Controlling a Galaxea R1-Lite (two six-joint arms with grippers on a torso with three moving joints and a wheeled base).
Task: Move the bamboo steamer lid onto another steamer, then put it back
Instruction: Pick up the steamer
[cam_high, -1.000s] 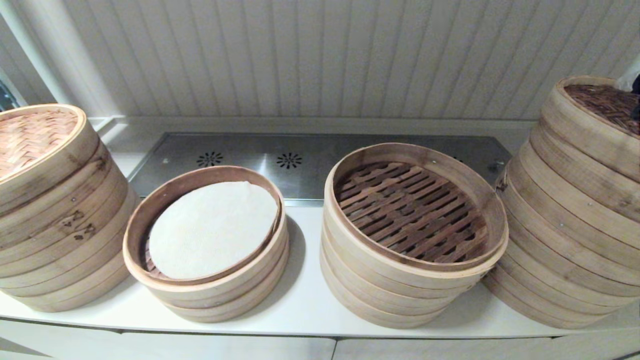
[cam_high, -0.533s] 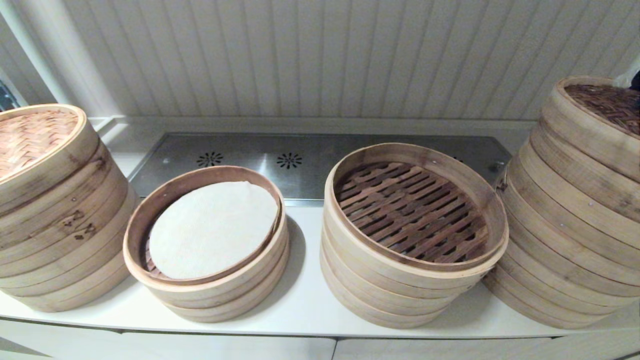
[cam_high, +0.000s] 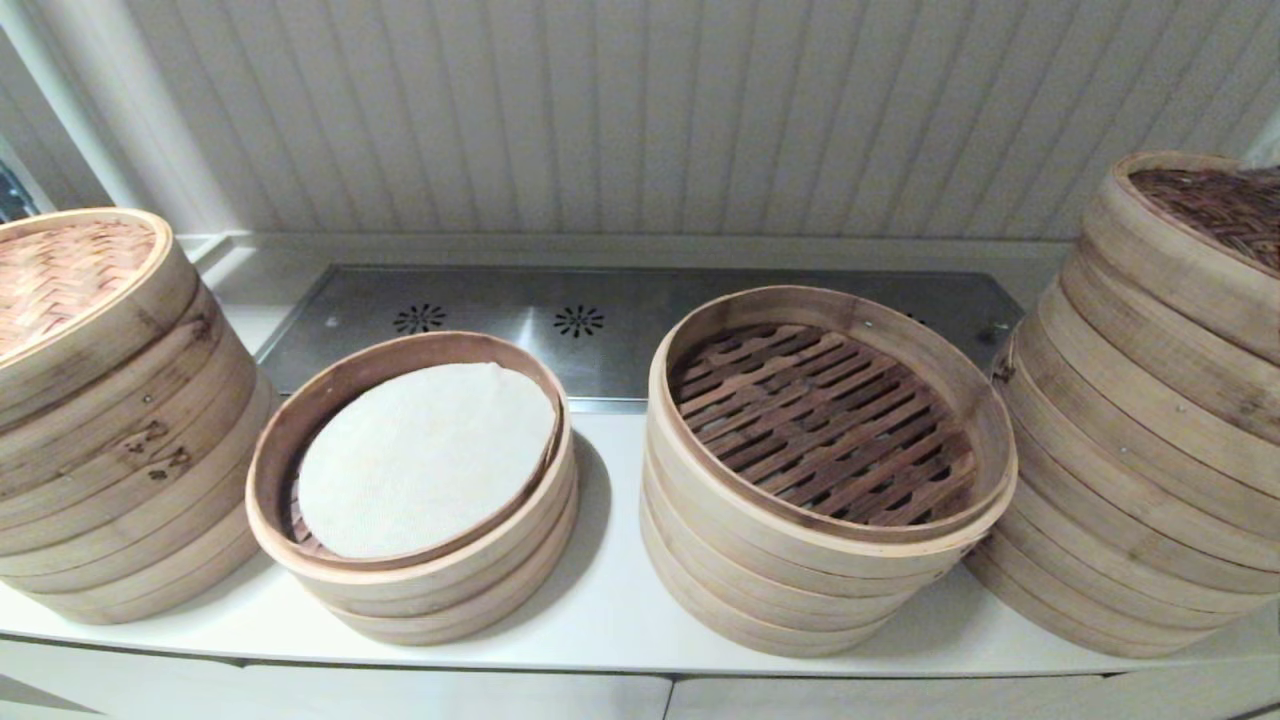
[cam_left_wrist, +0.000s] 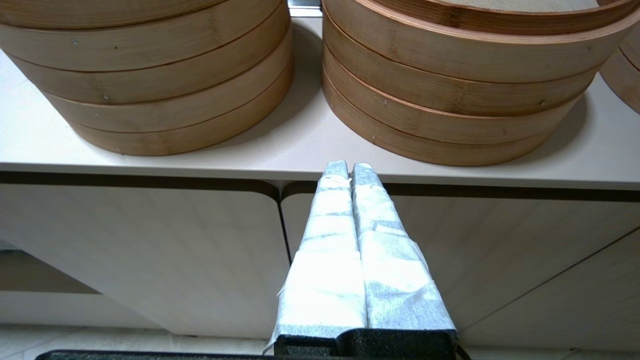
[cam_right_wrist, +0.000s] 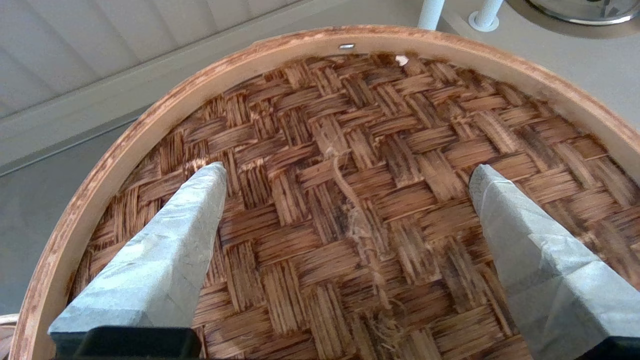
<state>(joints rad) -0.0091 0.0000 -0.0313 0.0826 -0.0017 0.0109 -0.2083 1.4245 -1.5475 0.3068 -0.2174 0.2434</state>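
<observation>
The right gripper (cam_right_wrist: 345, 172) hovers over the dark woven bamboo steamer lid (cam_right_wrist: 350, 210), its two wrapped fingers (cam_right_wrist: 165, 240) spread wide apart and grasping nothing. In the head view that lid (cam_high: 1215, 205) sits on top of the tall steamer stack (cam_high: 1130, 450) at the far right of the white worktop (cam_high: 610, 600). Just beside this stack stands an open steamer (cam_high: 820, 460) with a slatted floor, and left of that a lower steamer (cam_high: 415, 490) holding a white liner (cam_high: 425, 455). Another lidded stack (cam_high: 100, 420) stands at the far left. The left gripper (cam_left_wrist: 345, 170) is parked below the worktop's front edge, its fingers pressed together and empty.
</observation>
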